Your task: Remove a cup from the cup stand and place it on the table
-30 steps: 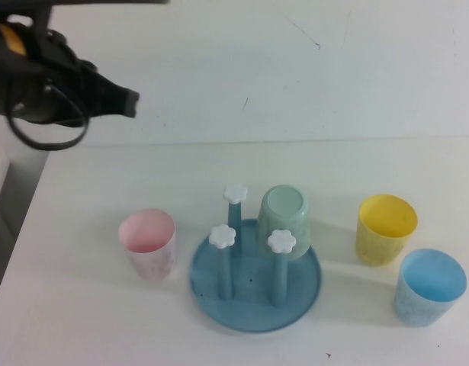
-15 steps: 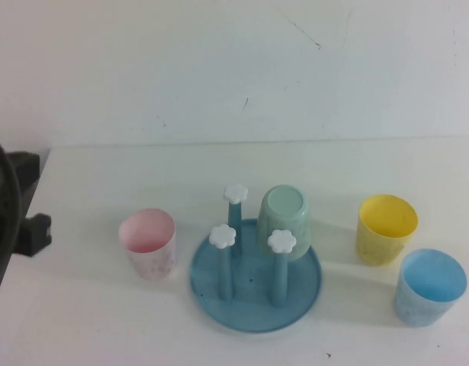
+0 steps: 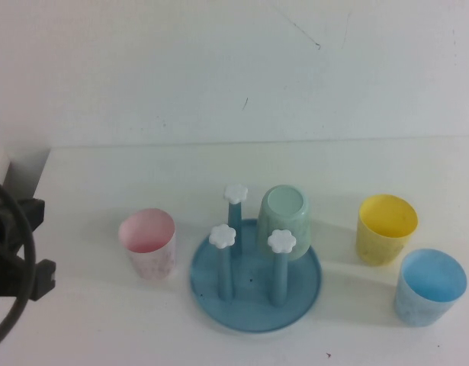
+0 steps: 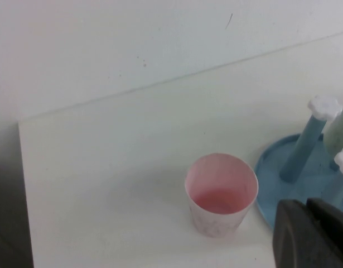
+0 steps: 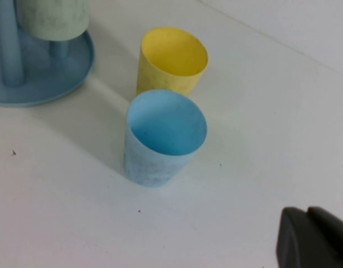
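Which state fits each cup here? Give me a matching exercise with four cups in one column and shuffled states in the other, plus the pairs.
Things:
1. pink cup
2. mint green cup
3. yellow cup
4. blue cup

States:
A. upside down on the cup stand
B. upright on the table, on the stand's left
C. upright, nearest the table's right front
D. upright, between the stand and the blue cup

Pairs: 1-B, 2-A, 3-D, 4-C

The left pincer is high above the table, away from the pink cup; the right pincer is high above the table, away from the blue cup.
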